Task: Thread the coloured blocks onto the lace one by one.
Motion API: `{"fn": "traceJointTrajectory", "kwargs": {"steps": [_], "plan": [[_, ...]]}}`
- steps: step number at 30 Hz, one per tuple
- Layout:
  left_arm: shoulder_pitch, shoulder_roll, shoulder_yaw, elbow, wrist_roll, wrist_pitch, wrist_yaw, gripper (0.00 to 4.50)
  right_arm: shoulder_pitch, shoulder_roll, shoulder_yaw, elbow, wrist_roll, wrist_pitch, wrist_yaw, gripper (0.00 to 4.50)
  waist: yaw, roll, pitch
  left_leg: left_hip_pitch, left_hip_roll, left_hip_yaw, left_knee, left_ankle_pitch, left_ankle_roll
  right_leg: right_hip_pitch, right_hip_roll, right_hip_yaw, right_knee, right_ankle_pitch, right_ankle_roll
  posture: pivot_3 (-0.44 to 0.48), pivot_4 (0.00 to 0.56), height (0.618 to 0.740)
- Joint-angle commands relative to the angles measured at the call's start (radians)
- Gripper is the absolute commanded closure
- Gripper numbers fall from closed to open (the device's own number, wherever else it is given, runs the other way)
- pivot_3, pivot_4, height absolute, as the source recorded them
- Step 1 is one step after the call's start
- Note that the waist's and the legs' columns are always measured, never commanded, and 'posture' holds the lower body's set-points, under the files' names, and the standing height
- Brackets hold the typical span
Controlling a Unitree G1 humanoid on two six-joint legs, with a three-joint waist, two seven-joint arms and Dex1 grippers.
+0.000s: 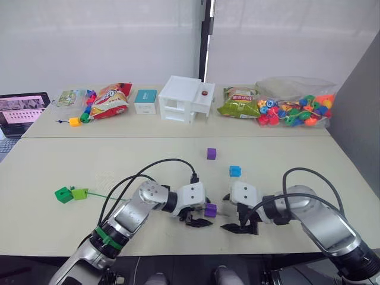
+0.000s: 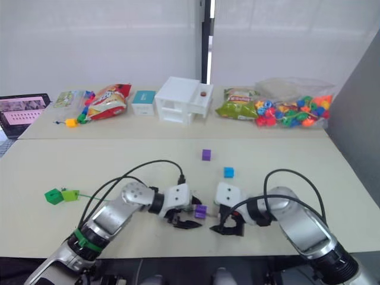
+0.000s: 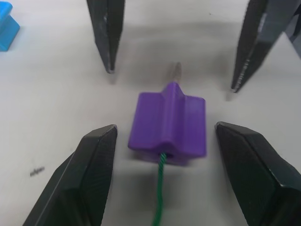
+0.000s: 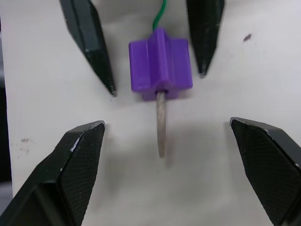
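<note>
Head view, grippers: two, low centre of the frame; the left gripper and the right gripper face each other with a purple block lying on the table between them.
Head view, blocks: five counted. Two purple, the near one and a second purple block at mid-frame; one blue block just right of centre; a dark green block and a light green block side by side at the left edge.
Head view, lace: one thin green lace running from the green pair toward the left arm.
Head view, far edge: one bag of mixed beads upper right, one white box upper centre.
Left wrist view: left fingers spread wide, gripping nothing; purple block between them, lace entering its near face, pale tip poking out the far side.
Right wrist view: right fingers also spread apart, empty; same block at upper centre, tip pointing down between them, untouched.
</note>
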Motion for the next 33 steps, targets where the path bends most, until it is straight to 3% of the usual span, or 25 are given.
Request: {"fn": "traceJointTrajectory", "kwargs": {"steps": [1,7,8,9,12,23,30,33], "plan": [[-0.009,-0.016,0.012,0.012,-0.004,-0.015,0.006,1.23,-0.009,0.003,-0.002,-0.011,0.007,-0.03,-0.007,0.0,0.001,0.0,0.0,0.0,0.0,0.0,0.0,0.0,0.0,0.0,0.0,0.0,0.0,0.0,0.0,0.0,0.15,0.74],[-0.004,-0.005,0.021,-0.005,-0.028,-0.017,-0.032,3.04,-0.001,0.008,0.005,0.006,0.006,-0.051,-0.014,0.0,0.003,0.0,0.0,0.0,0.0,0.0,0.0,0.0,0.0,0.0,0.0,0.0,0.0,0.0,0.0,0.0,0.15,0.74],[-0.003,-0.001,0.021,-0.006,-0.029,-0.021,-0.036,3.14,0.001,0.01,0.005,0.011,0.006,-0.059,-0.014,0.0,0.003,0.0,0.0,0.0,0.0,0.0,0.0,0.0,0.0,0.0,0.0,0.0,0.0,0.0,0.0,0.0,0.15,0.74],[-0.002,0.002,0.022,-0.006,-0.03,-0.023,-0.038,3.14,0.002,0.012,0.006,0.018,0.006,-0.068,-0.015,0.0,0.003,0.0,0.0,0.0,0.0,0.0,0.0,0.0,0.0,0.0,0.0,0.0,0.0,0.0,0.0,0.0,0.15,0.74],[-0.004,0.006,0.025,-0.003,-0.034,-0.026,-0.042,3.14,-0.002,0.011,0.022,0.065,-0.024,-0.113,-0.023,0.84,0.002,0.0,0.0,0.0,0.0,0.0,0.0,0.0,0.0,0.0,0.0,0.0,0.0,0.0,0.0,0.0,0.15,0.74],[0.004,0.027,0.04,-0.015,-0.043,-0.018,-0.05,3.14,-0.006,0.004,0.031,0.137,-0.033,-0.211,-0.01,4.5,0.001,0.0,0.0,0.001,0.0,0.0,0.001,0.0,0.0,0.001,0.0,0.0,0.0,0.0,0.0,0.0,0.15,0.74],[0.064,0.133,0.12,-0.077,-0.073,0.005,-0.063,3.14,-0.044,0.02,0.027,0.087,-0.002,-0.193,0.004,4.5,-0.005,0.0,0.0,0.001,0.0,0.0,0.001,0.0,0.0,0.0,0.0,0.0,0.001,0.0,0.0,0.0,0.15,0.74],[0.12,0.246,0.211,-0.111,-0.11,0.013,-0.093,3.14,-0.064,0.019,0.034,0.047,0.01,-0.159,0.013,4.5,-0.011,0.0,0.0,0.0,0.001,0.0,0.0,0.0,0.0,-0.001,0.0,0.0,0.001,0.0,0.0,0.0,0.15,0.74]]}}
